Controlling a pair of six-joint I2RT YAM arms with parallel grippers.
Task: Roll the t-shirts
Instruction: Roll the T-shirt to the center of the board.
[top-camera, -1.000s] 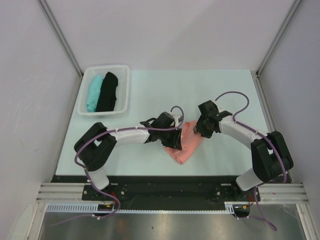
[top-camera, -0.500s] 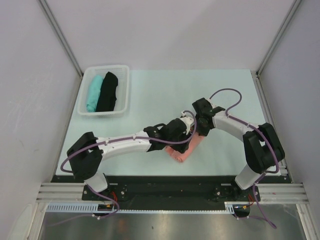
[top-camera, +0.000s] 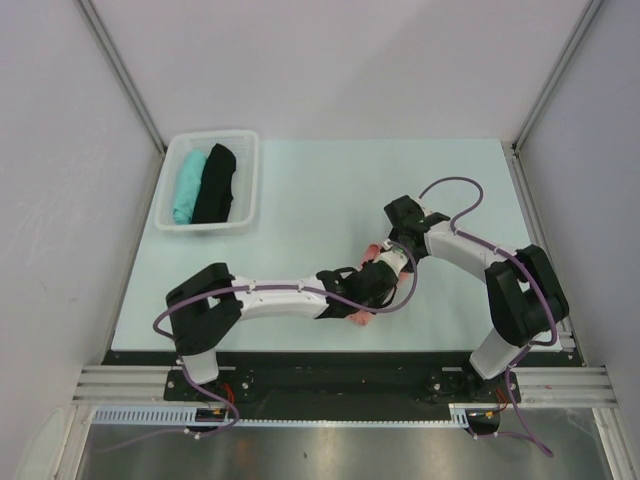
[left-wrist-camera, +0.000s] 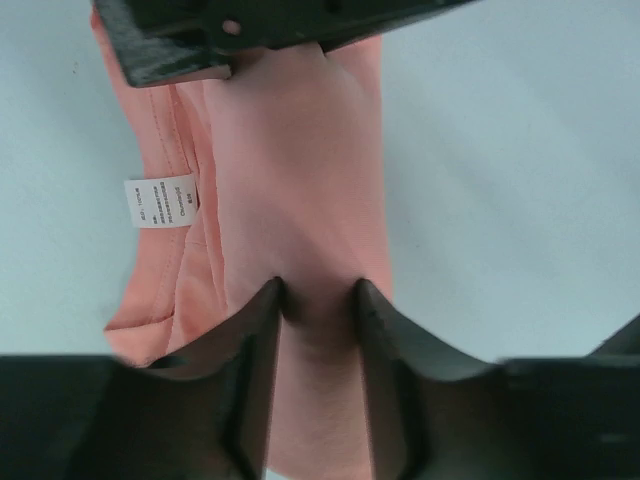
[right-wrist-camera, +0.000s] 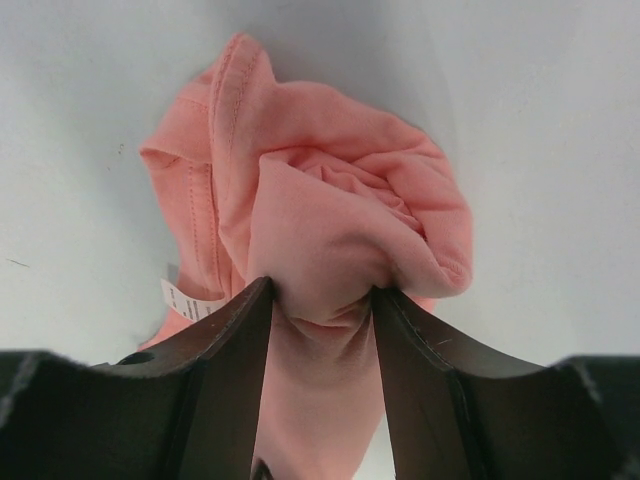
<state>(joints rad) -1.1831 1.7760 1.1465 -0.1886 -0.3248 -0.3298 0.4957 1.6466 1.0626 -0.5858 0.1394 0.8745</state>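
The salmon-pink t-shirt has a white label; the white basket holds a teal t-shirt and a black t-shirt.

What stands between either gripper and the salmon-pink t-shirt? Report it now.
Nothing visible. The left gripper and the right gripper each pinch a fold of the salmon-pink t-shirt directly between their fingers, with only its own cloth there.

- I am counting three soft cloth shirts: one salmon-pink t-shirt, one teal t-shirt, one black t-shirt.
- I am seeing one white plastic basket.
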